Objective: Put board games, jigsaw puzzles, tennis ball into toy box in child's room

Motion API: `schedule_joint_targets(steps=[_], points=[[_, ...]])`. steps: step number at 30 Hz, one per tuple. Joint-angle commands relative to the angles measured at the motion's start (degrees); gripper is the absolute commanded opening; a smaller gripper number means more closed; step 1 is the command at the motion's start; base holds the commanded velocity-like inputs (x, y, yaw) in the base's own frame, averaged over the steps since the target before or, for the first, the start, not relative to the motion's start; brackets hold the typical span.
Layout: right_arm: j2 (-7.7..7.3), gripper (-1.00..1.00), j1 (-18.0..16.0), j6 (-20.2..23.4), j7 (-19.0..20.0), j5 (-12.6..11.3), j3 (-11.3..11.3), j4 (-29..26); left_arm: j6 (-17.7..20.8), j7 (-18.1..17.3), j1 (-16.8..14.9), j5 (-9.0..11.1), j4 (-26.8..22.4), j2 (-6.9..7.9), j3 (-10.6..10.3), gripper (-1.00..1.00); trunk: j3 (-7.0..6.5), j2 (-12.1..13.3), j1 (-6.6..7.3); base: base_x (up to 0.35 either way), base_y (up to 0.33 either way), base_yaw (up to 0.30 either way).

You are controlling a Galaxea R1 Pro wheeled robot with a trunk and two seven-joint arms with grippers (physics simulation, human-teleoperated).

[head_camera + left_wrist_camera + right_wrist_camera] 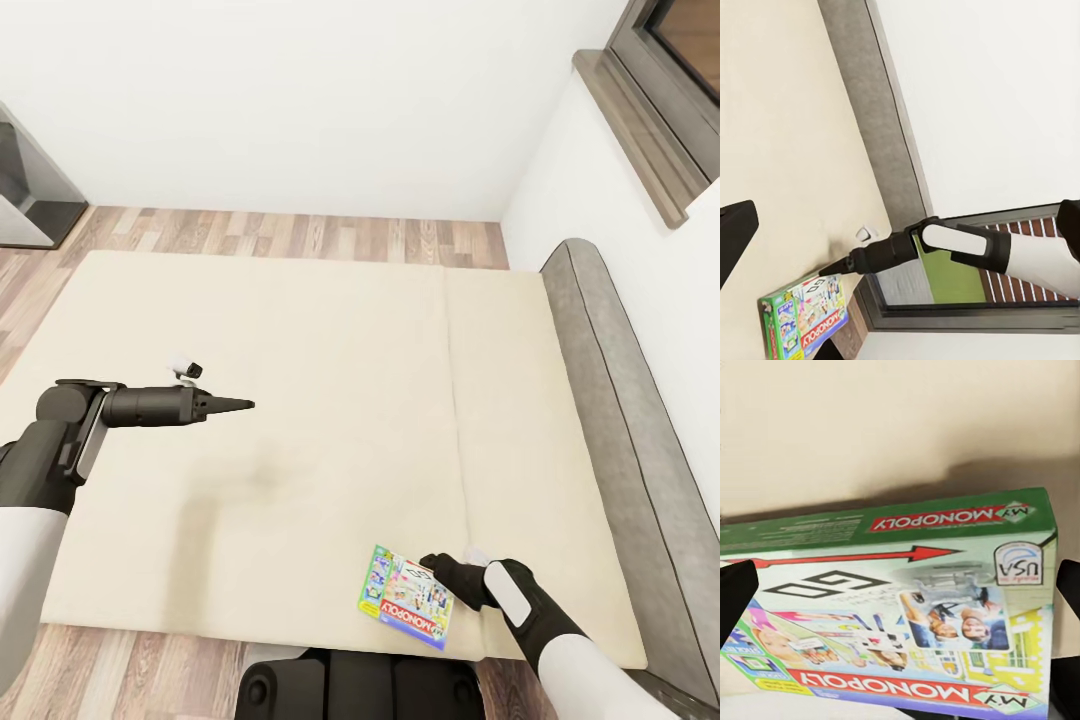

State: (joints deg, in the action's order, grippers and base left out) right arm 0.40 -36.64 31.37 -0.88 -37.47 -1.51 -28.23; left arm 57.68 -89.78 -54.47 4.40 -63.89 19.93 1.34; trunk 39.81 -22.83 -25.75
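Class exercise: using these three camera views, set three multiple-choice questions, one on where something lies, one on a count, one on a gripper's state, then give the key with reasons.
1. Where does the board game lie?
A. on the wood floor
B. near the bed's front edge
C. against the headboard

2. How many board games show on the bed?
A. one
B. two
C. three

3. How are the right gripper's fingers set?
A. shut on the game
B. shut on nothing
C. open, either side of the game

Key: 1 B, the box sits on the mattress by the robot's side. 2 A, a single Monopoly box shows. 3 C, the right wrist view has dark fingers apart at both edges.
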Motion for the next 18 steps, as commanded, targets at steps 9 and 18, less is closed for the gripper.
schedule_joint_targets(steps=[9,18], points=[[0.70,1.00,-0.14,0.27,-0.01,-0.15,-0.16,-0.07,0.65,-0.22,-0.02,-0.01,0.00,0.04,-0.03,1.00,0.07,-0.09,-0.03,0.000,0.000,0.000],[0.90,1.00,-0.27,0.27,0.09,-0.15,-0.16,-0.07,0.64,-0.22,-0.02,-0.01,0.00,0.04,-0.03,1.00,0.07,-0.09,-0.03,0.000,0.000,0.000]])
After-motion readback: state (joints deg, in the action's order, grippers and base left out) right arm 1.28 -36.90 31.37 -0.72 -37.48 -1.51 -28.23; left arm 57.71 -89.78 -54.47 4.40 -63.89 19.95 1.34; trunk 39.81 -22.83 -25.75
